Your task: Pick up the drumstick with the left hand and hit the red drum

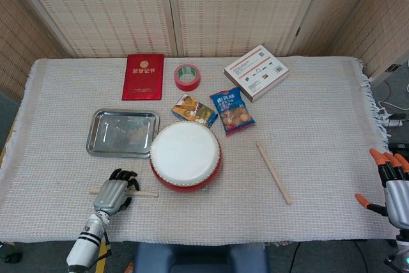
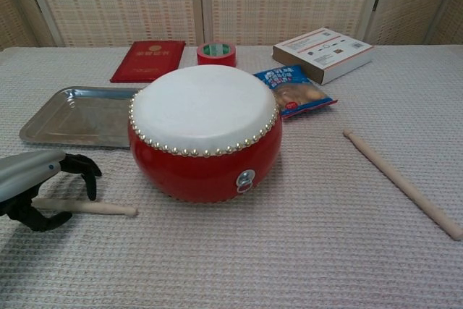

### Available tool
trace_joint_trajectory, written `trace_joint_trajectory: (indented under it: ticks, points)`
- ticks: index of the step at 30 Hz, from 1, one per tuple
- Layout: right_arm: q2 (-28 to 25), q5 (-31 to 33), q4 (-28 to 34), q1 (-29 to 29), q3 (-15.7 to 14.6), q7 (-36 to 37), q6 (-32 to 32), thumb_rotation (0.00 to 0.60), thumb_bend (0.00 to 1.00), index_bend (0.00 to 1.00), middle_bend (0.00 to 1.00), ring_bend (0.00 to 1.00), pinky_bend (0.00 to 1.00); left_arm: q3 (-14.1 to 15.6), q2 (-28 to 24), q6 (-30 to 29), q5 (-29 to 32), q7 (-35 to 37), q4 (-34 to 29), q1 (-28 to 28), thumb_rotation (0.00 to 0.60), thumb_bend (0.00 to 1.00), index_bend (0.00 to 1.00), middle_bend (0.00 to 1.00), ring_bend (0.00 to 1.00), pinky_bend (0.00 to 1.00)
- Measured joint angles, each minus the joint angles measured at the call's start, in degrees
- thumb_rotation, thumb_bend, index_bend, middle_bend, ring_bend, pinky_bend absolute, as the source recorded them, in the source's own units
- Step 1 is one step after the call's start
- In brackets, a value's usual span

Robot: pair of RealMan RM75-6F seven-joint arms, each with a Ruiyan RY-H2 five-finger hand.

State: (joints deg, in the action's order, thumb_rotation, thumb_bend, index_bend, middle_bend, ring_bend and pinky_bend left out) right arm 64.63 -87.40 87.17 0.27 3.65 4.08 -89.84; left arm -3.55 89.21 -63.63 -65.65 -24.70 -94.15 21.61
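Left hand [image 1: 115, 191]: silver-backed, dark fingers arched over the drumstick [image 1: 146, 193], not visibly clasping it.
Drumstick: slender pale wooden rod, flat on the woven bench cloth [image 1: 319, 132], beside the red drum [image 1: 186, 156].
Right hand [image 1: 391, 180]: orange-tipped fingers spread, empty.

Red drum [image 2: 206, 161] with white skin, pale wooden drumstick [image 2: 90, 208], black fingers [image 2: 81, 167].

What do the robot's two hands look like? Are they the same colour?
No. The left hand has a silver-grey back and black fingers, on a white forearm with black rings. The right hand is grey too, but its fingers are tipped in orange.
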Motion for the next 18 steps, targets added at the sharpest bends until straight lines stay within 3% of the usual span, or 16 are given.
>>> trace_joint_trajectory:
  ticks: [18]
  points:
    - [0.04,0.5,-0.84,-0.17,-0.05,1.16,0.45,0.6,0.09,0.03,0.13,0.0,0.09,-0.12,2.62,-0.3,2.77,-0.84,2.05,1.15,0.6,0.36,0.52,0.2,0.12,0.07]
